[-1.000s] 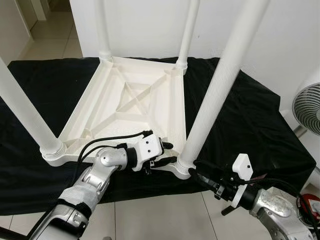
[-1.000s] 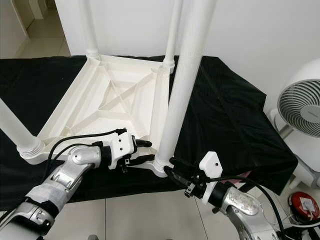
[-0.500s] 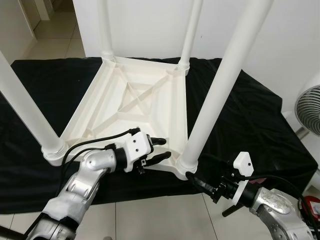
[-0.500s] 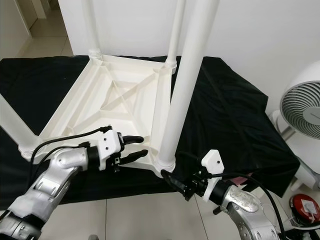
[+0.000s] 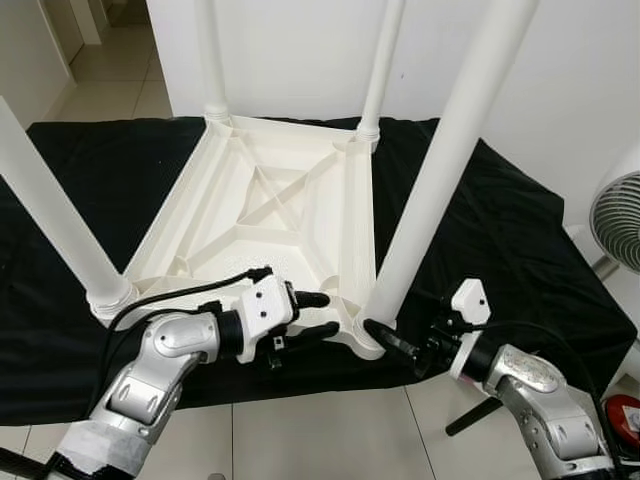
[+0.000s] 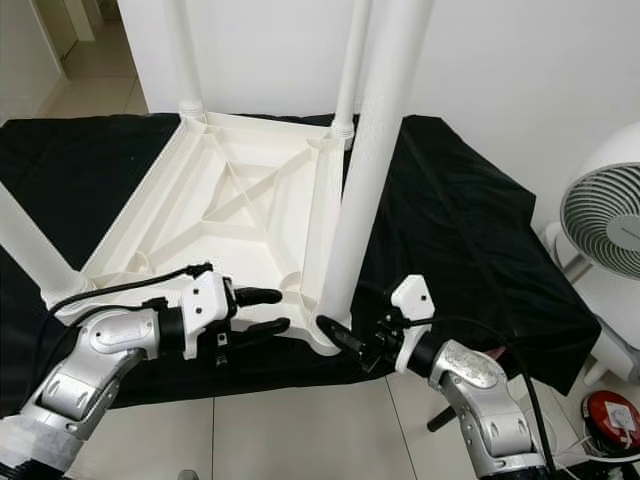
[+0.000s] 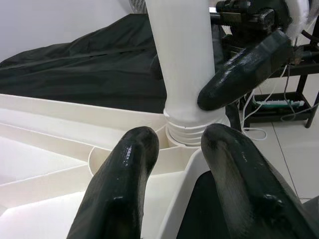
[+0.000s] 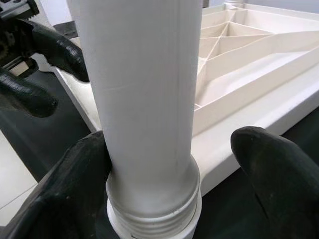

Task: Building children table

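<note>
Spread wide over a low surface, a black cloth (image 5: 520, 240), with pale floor tiles (image 5: 320, 440) along its near edge and a white wall (image 6: 520, 70) behind. Resting upside down on the cloth, a white plastic children's table top (image 5: 270, 215) with cross-braced ribs on its underside, a socket at each corner. Standing upright from all four sockets, long white round plastic legs: the nearest right leg (image 5: 440, 180), the near left leg (image 5: 50, 225), and two far legs (image 5: 212, 60) against the wall. Off to the right, on the floor, a white round fan with a wire grille (image 6: 605, 215); just in front of it, a small red object (image 6: 605, 410), too small to identify. Reaching in low from the left, the left gripper (image 5: 318, 315), parted, one black finger (image 7: 122, 186) over the inside of the top's near rim and the other outside it, straddling the rim without pinching, just beside the nearest right leg's threaded base. Coming in from the right, the right gripper (image 8: 169, 184), spread around the foot of that same leg, one fingertip (image 8: 75, 184) touching the leg just above its screw collar, the other well clear of it.
</note>
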{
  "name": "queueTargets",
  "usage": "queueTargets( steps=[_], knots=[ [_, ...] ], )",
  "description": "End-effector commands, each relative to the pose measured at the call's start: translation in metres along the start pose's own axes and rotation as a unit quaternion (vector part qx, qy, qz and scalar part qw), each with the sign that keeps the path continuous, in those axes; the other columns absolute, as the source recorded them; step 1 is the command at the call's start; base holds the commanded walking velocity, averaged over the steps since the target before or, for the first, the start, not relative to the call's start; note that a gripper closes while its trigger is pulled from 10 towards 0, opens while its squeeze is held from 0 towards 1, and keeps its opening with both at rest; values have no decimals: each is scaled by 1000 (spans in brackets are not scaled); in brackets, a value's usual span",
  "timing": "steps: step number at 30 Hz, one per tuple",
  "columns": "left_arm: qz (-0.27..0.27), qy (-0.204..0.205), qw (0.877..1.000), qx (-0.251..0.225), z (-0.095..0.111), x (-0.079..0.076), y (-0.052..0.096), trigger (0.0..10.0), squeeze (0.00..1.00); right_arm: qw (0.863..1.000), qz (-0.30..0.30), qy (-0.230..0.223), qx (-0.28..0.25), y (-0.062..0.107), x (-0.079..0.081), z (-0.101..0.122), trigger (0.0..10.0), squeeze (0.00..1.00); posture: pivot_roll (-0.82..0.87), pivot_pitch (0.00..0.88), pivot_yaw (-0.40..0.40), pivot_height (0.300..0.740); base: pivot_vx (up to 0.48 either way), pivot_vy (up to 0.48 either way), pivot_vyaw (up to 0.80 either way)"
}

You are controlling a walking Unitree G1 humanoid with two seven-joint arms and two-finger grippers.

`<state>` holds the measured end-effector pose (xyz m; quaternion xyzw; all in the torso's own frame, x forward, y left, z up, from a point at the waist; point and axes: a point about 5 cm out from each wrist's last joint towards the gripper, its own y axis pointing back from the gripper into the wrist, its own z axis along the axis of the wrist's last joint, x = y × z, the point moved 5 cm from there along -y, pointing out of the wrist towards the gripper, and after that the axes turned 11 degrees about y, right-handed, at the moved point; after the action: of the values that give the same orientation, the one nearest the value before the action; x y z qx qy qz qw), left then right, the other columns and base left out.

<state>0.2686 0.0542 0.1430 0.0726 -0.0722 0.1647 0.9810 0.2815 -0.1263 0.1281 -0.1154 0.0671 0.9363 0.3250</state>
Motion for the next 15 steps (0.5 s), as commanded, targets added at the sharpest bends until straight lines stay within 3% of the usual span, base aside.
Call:
queueTargets(
  steps=[1, 9, 15],
  knots=[
    [-6, 5, 1000, 7, -1, -5, -1, 10000, 0, 1000, 15, 5, 4, -4, 0, -2, 10000, 0, -41, 0, -45, 740, 0, 0, 0],
    [-17, 10, 1000, 20, -1, -11, 2, 10000, 0, 999, 39, 21, 8, -12, -5, -5, 10000, 0, -34, 0, -48, 740, 0, 0, 0],
    [-18, 12, 1000, 23, 1, -13, 0, 10000, 0, 999, 22, 23, 3, -31, -18, -10, 10000, 0, -30, 0, -51, 740, 0, 0, 0]
  ],
)
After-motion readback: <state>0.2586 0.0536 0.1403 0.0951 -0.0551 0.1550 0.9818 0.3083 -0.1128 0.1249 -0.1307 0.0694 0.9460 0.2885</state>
